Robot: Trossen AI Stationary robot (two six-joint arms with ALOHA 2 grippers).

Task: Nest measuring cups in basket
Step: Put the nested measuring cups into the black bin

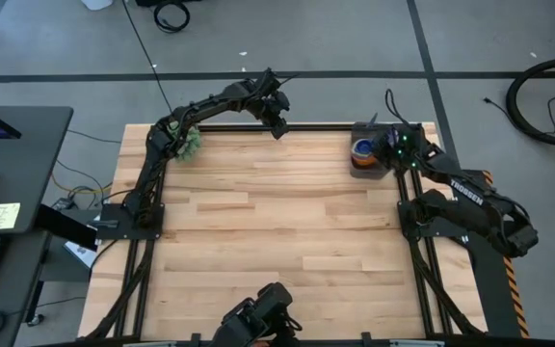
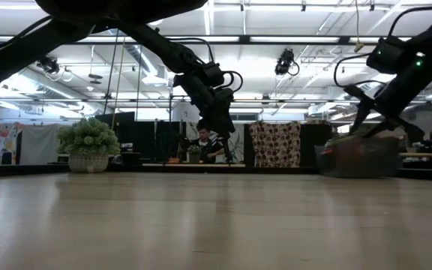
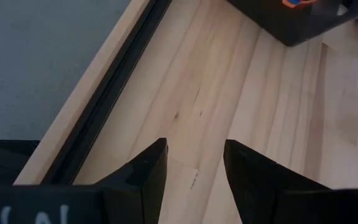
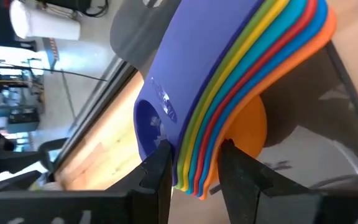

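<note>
The measuring cups point(image 4: 229, 68) are nested in one stack, dark blue on top and orange at the bottom. In the high view they point(image 1: 362, 149) show inside the dark grey basket point(image 1: 355, 166) at the table's far right. My right gripper point(image 4: 194, 155) is shut on the stack's handles. My left gripper point(image 1: 277, 123) hangs open above the far edge near the table's middle, its fingers point(image 3: 148, 168) holding nothing, left of the basket point(image 3: 291, 28). My right gripper pinches the stacked flat handles near their free ends point(image 4: 194, 177) between its two fingers, all layers together. The fingers slant down from the table's right side. The bowls point(image 4: 250, 124) hang tilted between the basket's walls; I cannot tell whether they touch its floor.
A fuzzy green plant ball point(image 1: 189, 143) sits at the table's far left beside the left arm. Bare wooden tabletop point(image 1: 277, 222) spreads between the two arms. A person point(image 2: 203, 142) sits in the room beyond the table.
</note>
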